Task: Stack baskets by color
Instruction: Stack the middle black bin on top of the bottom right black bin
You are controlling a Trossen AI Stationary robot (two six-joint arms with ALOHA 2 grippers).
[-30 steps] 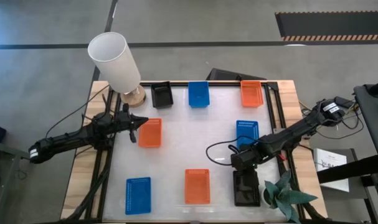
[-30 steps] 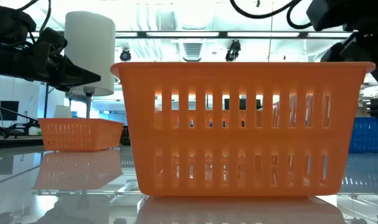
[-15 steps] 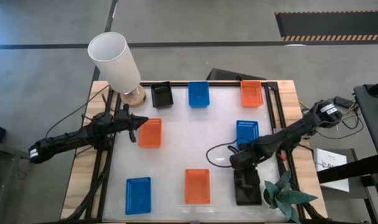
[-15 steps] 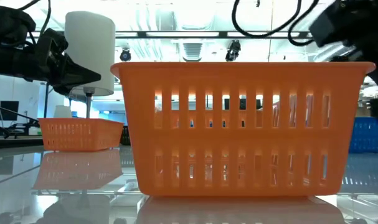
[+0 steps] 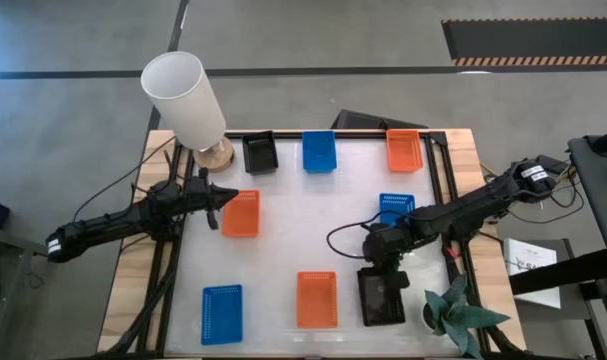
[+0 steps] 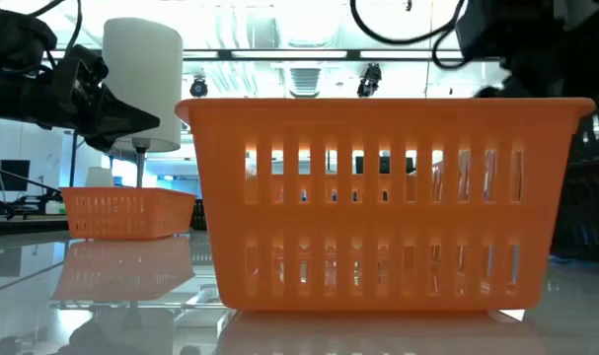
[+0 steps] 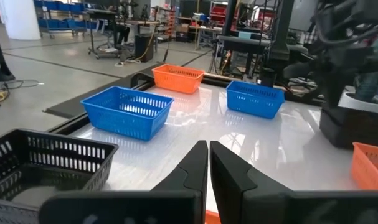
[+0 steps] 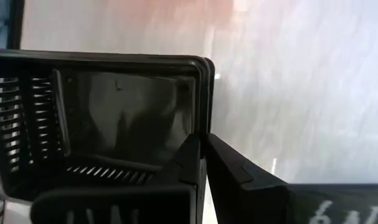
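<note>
My right gripper (image 5: pixel 383 263) is shut on a black basket (image 5: pixel 382 298) near the table's front right. Behind my right arm stands a blue basket (image 5: pixel 394 207). My left gripper (image 5: pixel 216 200) hangs shut and touches nothing, beside an orange basket (image 5: pixel 240 213) at the left. Another orange basket (image 5: pixel 316 299) and a blue one (image 5: pixel 221 314) rest on their bottoms along the near edge. At the far edge stand a black basket (image 5: pixel 260 152), a blue one (image 5: pixel 320 151) and an orange one (image 5: pixel 404 150). My right gripper grips a side wall of the black basket at its rim (image 8: pixel 203 118), near the middle of the basket's far end. One finger (image 8: pixel 187 163) is inside the basket and the other outside. The fingers slant down from above. Whether the basket is clear of the table, I cannot tell.
A tall white lampshade cylinder (image 5: pixel 184 98) on a wooden foot stands at the far left corner. A green plant (image 5: pixel 459 312) sits at the near right corner, close to the held basket. In the low view the near orange basket (image 6: pixel 383 202) blocks most of the table.
My right gripper has gone toward the table's left edge. The black basket has shifted left with it and turned a little. In the low view it now hides the blue basket at the right.
</note>
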